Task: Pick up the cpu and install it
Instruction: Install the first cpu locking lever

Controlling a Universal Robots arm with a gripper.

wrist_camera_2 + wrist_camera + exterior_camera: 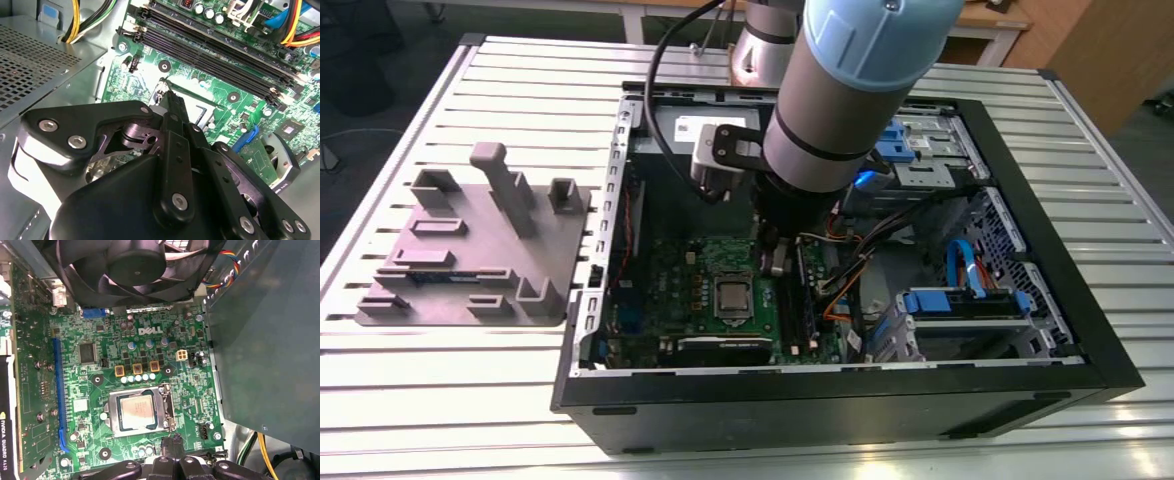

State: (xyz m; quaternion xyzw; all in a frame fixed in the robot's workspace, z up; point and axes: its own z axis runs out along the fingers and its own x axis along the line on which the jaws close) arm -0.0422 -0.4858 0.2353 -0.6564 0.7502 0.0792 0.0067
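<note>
The cpu (734,296) lies flat in its socket on the green motherboard (670,262), inside the open computer case (854,385). In the first wrist view the cpu (137,410) shows its silver top, framed by the socket's metal bracket. My gripper (775,262) hangs just above the board beside the socket, on the side of the memory slots. Its fingertips (173,442) stand together with nothing between them, a short way off the cpu's edge. In the second wrist view the gripper (173,101) points down at the socket's corner.
A black fan (135,265) sits over the board's far end. Long black memory slots (215,55) run beside the socket. Coloured cables (847,285) and blue drive bays (961,305) fill the case on the exterior view's right. A grey fixture plate (467,250) stands outside on the exterior view's left.
</note>
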